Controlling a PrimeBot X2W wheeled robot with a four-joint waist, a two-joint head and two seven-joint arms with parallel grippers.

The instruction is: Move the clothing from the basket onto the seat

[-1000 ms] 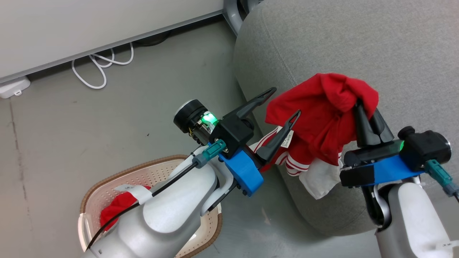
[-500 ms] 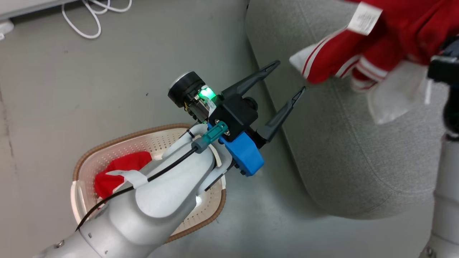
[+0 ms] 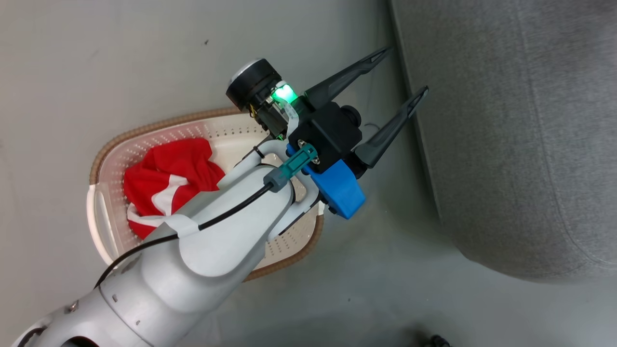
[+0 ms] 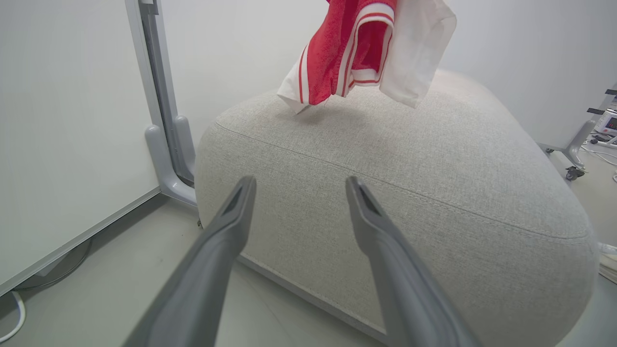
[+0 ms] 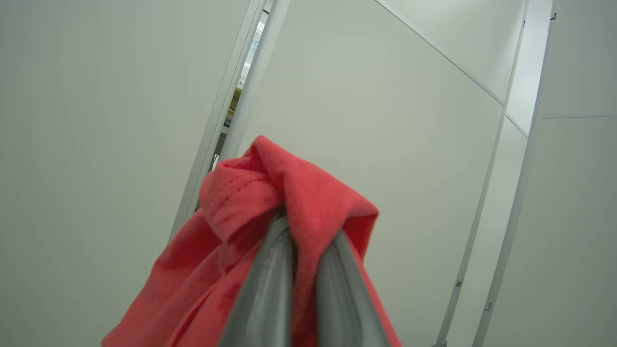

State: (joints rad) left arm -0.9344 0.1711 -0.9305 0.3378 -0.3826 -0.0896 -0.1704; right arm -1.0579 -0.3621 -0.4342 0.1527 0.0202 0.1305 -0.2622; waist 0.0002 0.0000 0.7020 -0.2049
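Observation:
One red garment [image 3: 166, 176] with white trim lies bunched in the cream basket [image 3: 103, 219] on the floor, partly behind my left forearm. My left gripper [image 3: 404, 71] is open and empty, raised between the basket and the grey sofa [image 3: 520, 135], its fingers pointing at the sofa's side. The left wrist view shows the open left gripper [image 4: 299, 185] facing the sofa [image 4: 434, 164], and a second red garment [image 4: 354, 50] with white stripes hanging above the seat. My right gripper [image 5: 304, 226] is shut on that red garment [image 5: 241, 226], held up against pale wall panels.
Bare grey floor [image 3: 120, 62] surrounds the basket and runs along the sofa's edge. A white wall panel [image 4: 67, 120] with a grey post [image 4: 164, 125] stands beside the sofa's far end. A wheeled stand and cables [image 4: 578, 159] sit beyond the sofa.
The head camera has tilted down, so the basket is now higher in the picture and the cables are gone from view. The red garment held by the right gripper rose and left the head view.

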